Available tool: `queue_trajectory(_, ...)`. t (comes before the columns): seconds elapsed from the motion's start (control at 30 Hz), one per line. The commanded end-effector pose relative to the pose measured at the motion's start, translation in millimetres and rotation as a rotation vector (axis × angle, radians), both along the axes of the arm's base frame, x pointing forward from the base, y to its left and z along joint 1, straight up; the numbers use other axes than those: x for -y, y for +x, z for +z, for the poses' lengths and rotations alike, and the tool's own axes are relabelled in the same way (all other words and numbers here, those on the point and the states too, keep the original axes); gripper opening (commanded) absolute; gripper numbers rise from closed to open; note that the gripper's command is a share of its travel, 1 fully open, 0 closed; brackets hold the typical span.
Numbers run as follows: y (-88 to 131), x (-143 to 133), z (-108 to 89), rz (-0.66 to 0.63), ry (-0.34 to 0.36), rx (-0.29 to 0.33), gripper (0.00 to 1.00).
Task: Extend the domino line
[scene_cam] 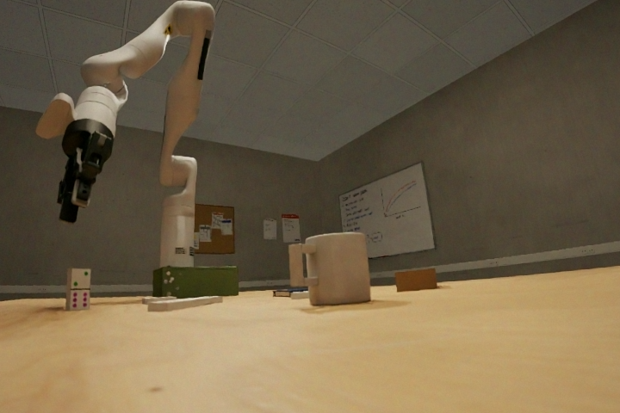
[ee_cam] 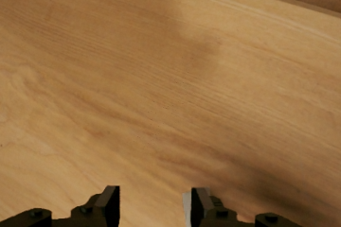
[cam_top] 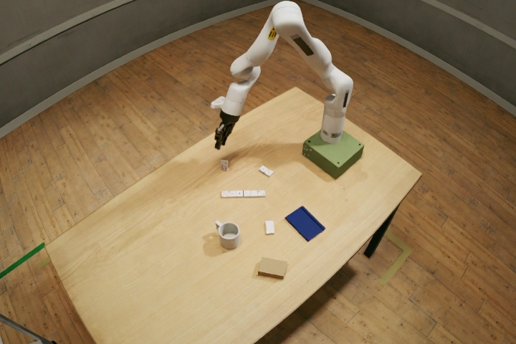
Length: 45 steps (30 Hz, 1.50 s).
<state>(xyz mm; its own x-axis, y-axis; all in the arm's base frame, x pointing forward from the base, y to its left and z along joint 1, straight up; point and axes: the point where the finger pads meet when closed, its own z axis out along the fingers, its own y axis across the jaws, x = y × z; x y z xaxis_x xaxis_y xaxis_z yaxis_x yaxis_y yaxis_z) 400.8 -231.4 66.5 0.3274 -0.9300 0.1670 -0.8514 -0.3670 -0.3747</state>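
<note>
My gripper (cam_top: 219, 145) (scene_cam: 73, 210) (ee_cam: 155, 203) is partly open and empty, above and behind a domino (cam_top: 224, 165) (scene_cam: 80, 289) that stands upright on its short end. Its face shows two green pips on top and six magenta pips below. A pale sliver shows beside the right finger in the wrist view. The line of dominoes (cam_top: 243, 193) (scene_cam: 183, 304) lies straight and face up; its pips are too small to read surely. Another domino (cam_top: 266, 170) lies face up right of the standing one. A blank white domino (cam_top: 269, 227) lies face down in front of the line.
A grey mug (cam_top: 229, 235) (scene_cam: 340, 268) stands in front of the line. A blue tray (cam_top: 304, 223) lies to the right of the face-down domino. A tan box (cam_top: 272, 267) (scene_cam: 415, 280) is nearer the front edge. The green robot base (cam_top: 333, 153) (scene_cam: 198, 281) is at the right.
</note>
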Motion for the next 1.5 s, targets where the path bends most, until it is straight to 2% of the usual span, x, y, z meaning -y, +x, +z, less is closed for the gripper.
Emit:
queue_trajectory(0.0, 0.6, 0.3, 0.9, -0.013, 0.01, -0.015, 0.49)
queue_trajectory(1.47, 1.6, 2.0, 0.0, -0.189, 0.11, -0.173, 0.49)
